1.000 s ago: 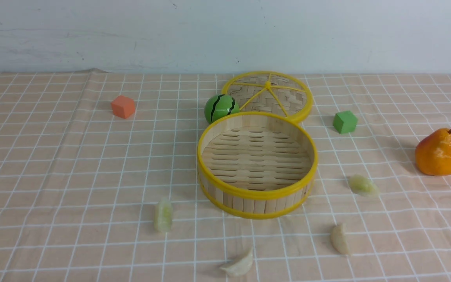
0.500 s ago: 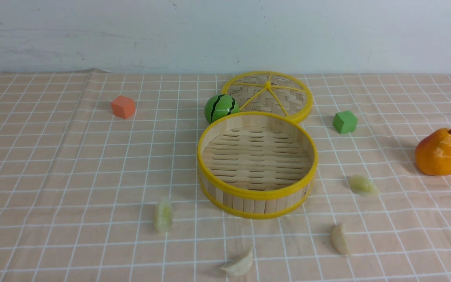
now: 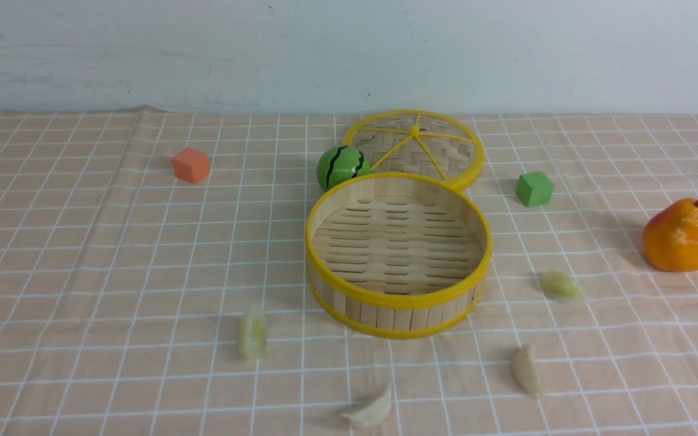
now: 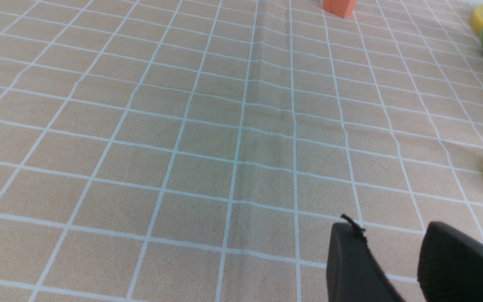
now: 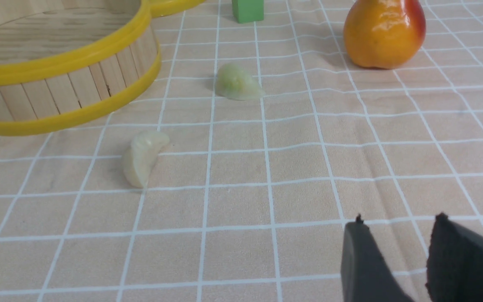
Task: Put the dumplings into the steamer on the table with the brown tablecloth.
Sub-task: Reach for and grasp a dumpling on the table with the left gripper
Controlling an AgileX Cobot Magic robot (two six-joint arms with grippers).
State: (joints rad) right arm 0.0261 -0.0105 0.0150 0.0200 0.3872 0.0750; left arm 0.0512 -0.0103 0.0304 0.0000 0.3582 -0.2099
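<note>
While the brown tablecloth point(image 3: 143, 254) with its white grid covers the desk point(image 3: 52, 242), the round bamboo steamer point(image 3: 397, 242) stands near the middle of it, upright, its slatted floor bare. Just behind it lies the woven lid point(image 3: 385, 145) with yellow spokes. The left hand point(image 4: 386, 260) and the right hand point(image 5: 405, 256) each show at the edge of their own wrist view, fingertips apart, with nothing between them. The red-orange pear point(image 3: 679, 236) stands well to the right of the steamer, stem up. The green ball point(image 3: 342, 168) with dark stripes sits at the steamer's back left, beside the lid. The four dumplings lie on the cloth outside the steamer: a greenish one point(image 3: 253, 333) to its front left, a pale one point(image 3: 373, 410) in front, another pale one point(image 3: 526, 370) to the front right, and a second greenish one point(image 3: 562, 286) on the right. The orange cube point(image 3: 191, 165) rests at the back left, the green cube point(image 3: 534, 188) at the back right.
</note>
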